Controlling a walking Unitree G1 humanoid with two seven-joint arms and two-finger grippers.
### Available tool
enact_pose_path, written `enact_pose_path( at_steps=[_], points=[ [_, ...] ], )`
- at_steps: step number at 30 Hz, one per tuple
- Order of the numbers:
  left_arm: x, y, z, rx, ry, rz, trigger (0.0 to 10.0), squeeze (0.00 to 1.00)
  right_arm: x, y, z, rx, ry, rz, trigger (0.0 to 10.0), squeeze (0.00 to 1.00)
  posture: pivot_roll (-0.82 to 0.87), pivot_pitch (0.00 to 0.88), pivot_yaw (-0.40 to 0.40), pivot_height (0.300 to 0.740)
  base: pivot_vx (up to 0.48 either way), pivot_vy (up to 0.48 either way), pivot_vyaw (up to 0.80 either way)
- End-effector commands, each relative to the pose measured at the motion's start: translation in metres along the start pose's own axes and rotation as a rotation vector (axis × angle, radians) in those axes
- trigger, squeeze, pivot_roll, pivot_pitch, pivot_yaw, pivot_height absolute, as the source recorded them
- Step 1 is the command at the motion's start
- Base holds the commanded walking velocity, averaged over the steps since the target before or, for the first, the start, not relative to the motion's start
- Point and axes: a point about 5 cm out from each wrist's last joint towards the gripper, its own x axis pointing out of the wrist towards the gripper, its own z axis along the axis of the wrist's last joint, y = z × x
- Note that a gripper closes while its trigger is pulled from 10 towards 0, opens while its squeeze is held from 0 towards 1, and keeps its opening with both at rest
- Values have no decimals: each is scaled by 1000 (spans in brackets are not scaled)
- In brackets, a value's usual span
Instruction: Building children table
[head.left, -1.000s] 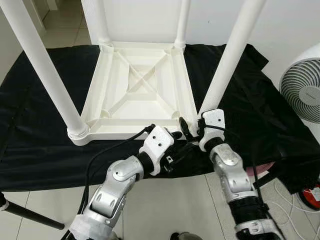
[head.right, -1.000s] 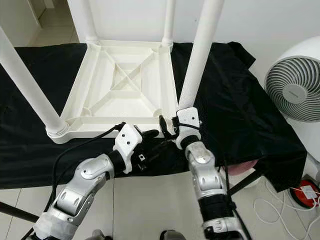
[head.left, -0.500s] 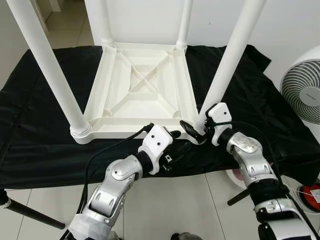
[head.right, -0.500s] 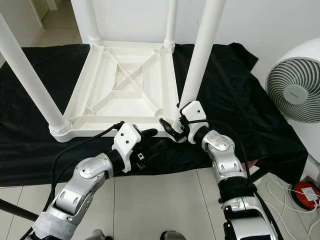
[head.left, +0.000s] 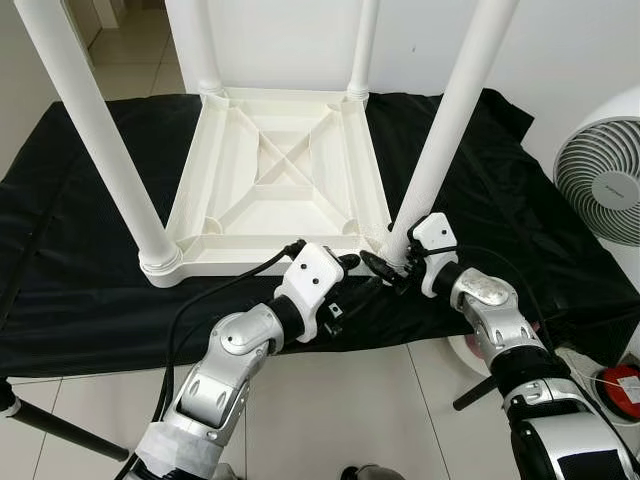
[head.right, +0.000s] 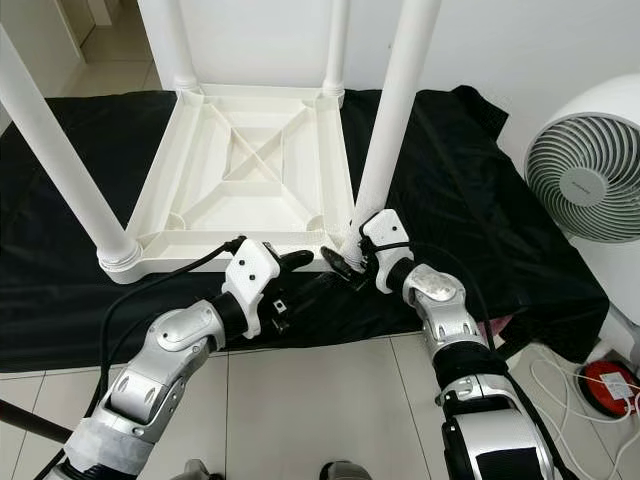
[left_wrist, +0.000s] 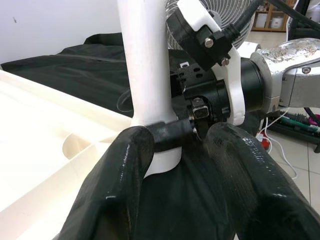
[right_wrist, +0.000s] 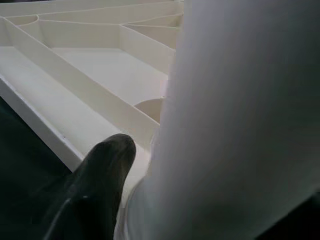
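The white children's table (head.left: 255, 262) lies upside down on a black cloth (head.left: 80, 300), with its legs pointing up. My right gripper (head.left: 388, 266) is at the base of the near-right leg (head.left: 440, 130), shut around it just above the socket. One black finger (left_wrist: 172, 135) crosses the front of that leg (left_wrist: 145, 60). In the right wrist view the leg (right_wrist: 240, 125) is very close, with one finger (right_wrist: 95, 190) beside it. My left gripper (head.left: 358, 278) hovers at the table's front edge, open, pointing at that same leg with nothing between its fingers (left_wrist: 115, 190).
A white fan (head.left: 600, 180) stands to the right of the cloth. A red object (head.left: 625, 385) and cables lie on the tiled floor at the right. A black pole (head.left: 60, 435) crosses the floor at the lower left. The near-left leg (head.left: 95, 130) rises tall.
My right arm has swung out to the right and lowered, bringing its gripper sideways onto the base of the near-right leg. The left arm has stayed almost still.
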Motion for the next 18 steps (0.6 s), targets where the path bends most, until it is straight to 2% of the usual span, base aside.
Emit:
enact_pose_path(
  at_steps=[1,4,11,15,17,18],
  points=[
    [0,2,-2,8,11,28,10000,0,2,5,-4,25,12,18,0,0,-62,53,1,740,0,0,0],
    [0,2,-2,7,11,26,10000,0,1,1,-4,49,-4,-56,0,0,-65,55,-1,740,0,0,0],
    [1,1,-2,4,10,25,10000,0,2,2,-4,72,-27,-112,0,0,-66,56,-2,740,0,0,0],
    [0,-2,-3,-2,13,21,10000,0,6,13,-4,152,-20,-376,0,0,-70,62,-5,740,0,0,0],
    [0,-2,-4,-2,14,20,10000,0,6,13,-3,155,-25,-406,0,0,-70,62,-5,740,0,0,0],
    [0,-2,-4,-9,16,20,10000,0,8,19,-2,191,-30,-485,0,0,-71,67,-6,740,0,0,0]
  ],
)
